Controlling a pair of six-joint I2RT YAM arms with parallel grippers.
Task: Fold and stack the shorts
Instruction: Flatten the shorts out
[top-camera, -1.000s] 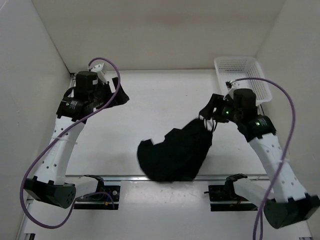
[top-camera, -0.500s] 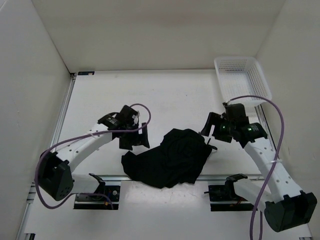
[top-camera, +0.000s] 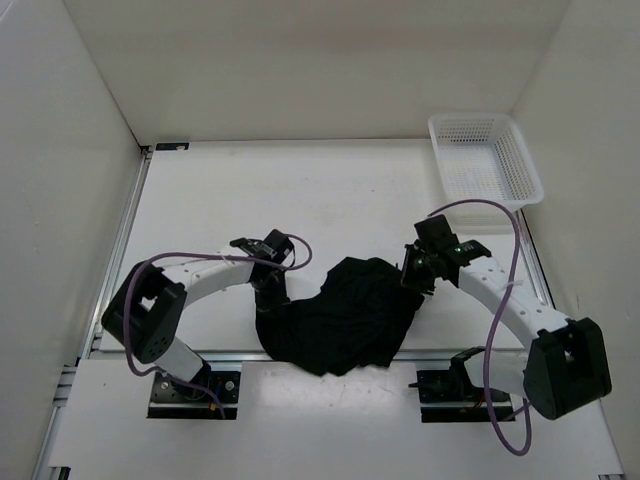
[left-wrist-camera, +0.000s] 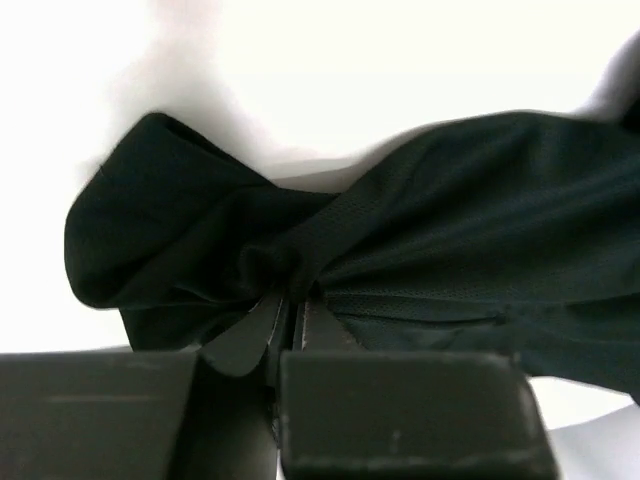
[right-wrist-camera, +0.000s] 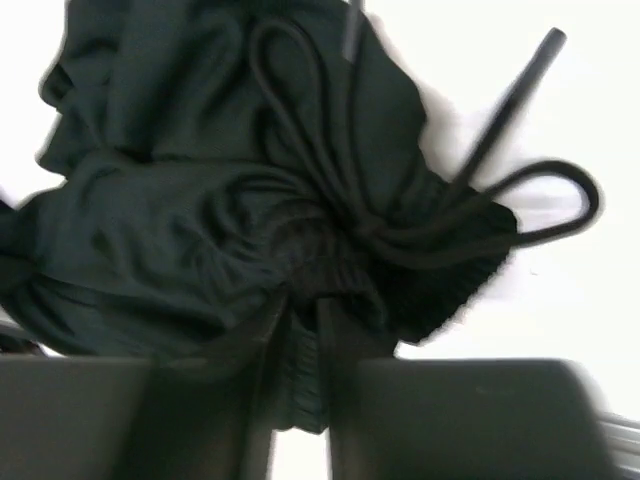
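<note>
The black shorts (top-camera: 340, 315) lie in a crumpled heap on the white table near the front edge. My left gripper (top-camera: 268, 296) sits at the heap's left edge. In the left wrist view the left gripper (left-wrist-camera: 291, 300) is shut, pinching a gathered fold of the shorts (left-wrist-camera: 450, 230). My right gripper (top-camera: 415, 278) is at the heap's right edge. In the right wrist view the right gripper (right-wrist-camera: 303, 300) is closed on the bunched waistband of the shorts (right-wrist-camera: 180, 230), with the drawstring (right-wrist-camera: 505, 110) looping loose over the table just beyond.
A white mesh basket (top-camera: 485, 160) stands at the back right corner against the wall. White walls close in the table on the left, back and right. The arms' rail runs along the front edge (top-camera: 230, 352).
The left arm swung from the back left down to the shorts and shut on their left edge. The right gripper dropped lower and closed on the waistband. The shorts sank into a heap.
</note>
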